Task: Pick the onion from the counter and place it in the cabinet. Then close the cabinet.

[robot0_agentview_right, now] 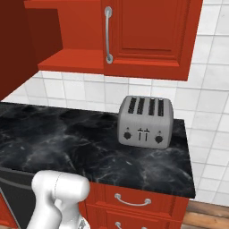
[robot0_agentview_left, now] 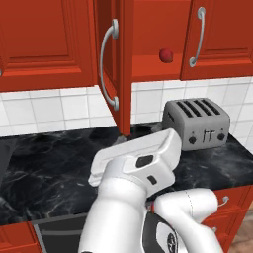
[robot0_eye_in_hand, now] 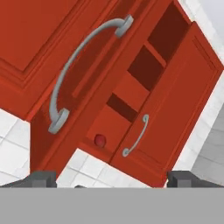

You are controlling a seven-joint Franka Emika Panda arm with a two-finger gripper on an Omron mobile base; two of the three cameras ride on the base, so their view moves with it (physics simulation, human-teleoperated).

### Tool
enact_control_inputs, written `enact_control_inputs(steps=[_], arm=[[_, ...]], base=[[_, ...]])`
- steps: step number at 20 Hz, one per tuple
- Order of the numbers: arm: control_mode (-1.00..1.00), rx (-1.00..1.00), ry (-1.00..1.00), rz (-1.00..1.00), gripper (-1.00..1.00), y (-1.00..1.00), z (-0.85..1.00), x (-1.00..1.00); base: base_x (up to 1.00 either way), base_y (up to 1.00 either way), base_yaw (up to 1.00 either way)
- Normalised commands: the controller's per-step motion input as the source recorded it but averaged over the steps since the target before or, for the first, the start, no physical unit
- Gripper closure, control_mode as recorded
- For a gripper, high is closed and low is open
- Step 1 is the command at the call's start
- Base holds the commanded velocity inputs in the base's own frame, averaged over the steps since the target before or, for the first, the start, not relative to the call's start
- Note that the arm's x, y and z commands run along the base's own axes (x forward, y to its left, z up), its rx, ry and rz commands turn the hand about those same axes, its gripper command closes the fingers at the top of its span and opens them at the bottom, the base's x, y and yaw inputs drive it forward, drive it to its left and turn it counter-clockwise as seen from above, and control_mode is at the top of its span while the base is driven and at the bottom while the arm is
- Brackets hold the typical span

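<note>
The onion point(robot0_agentview_left: 166, 55) is a small dark red ball resting on the bottom shelf of the red cabinet point(robot0_agentview_left: 148, 68), toward its right side. It also shows on the shelf in the hand view as the onion point(robot0_eye_in_hand: 100, 140). The cabinet's left door point(robot0_agentview_left: 114, 74) stands open, edge-on to me, with its curved silver handle point(robot0_eye_in_hand: 78, 65) close in front of the hand. The right door point(robot0_agentview_left: 217, 34) is shut. My gripper point(robot0_eye_in_hand: 112, 179) is open and holds nothing; it sits below and in front of the open door. The black counter point(robot0_agentview_left: 49, 168) lies beneath.
A silver four-slot toaster point(robot0_agentview_left: 197, 122) stands on the counter under the shut door, to the right of my arm. A wider red cabinet point(robot0_agentview_left: 44, 44) hangs to the left. Red drawers point(robot0_agentview_right: 134, 201) run under the counter's front edge.
</note>
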Motion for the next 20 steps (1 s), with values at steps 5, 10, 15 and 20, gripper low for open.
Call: enact_control_inputs(steps=[5,10,15,20], arm=[[-1.00,-0.10,0.00,-0.18,-1.00,0.09,-0.06,0.31],[-1.00,-0.10,0.02,-0.17,-1.00,0.00,0.00,0.57],[-1.00,-0.10,0.00,-0.15,-1.00,0.01,-0.02,0.70],[-1.00,-0.10,0.00,-0.13,-1.00,0.00,-0.13,0.62]], base=[[0.00,0.00,0.00],[0.00,0.00,0.00],[0.00,0.00,0.00],[0.00,0.00,0.00]])
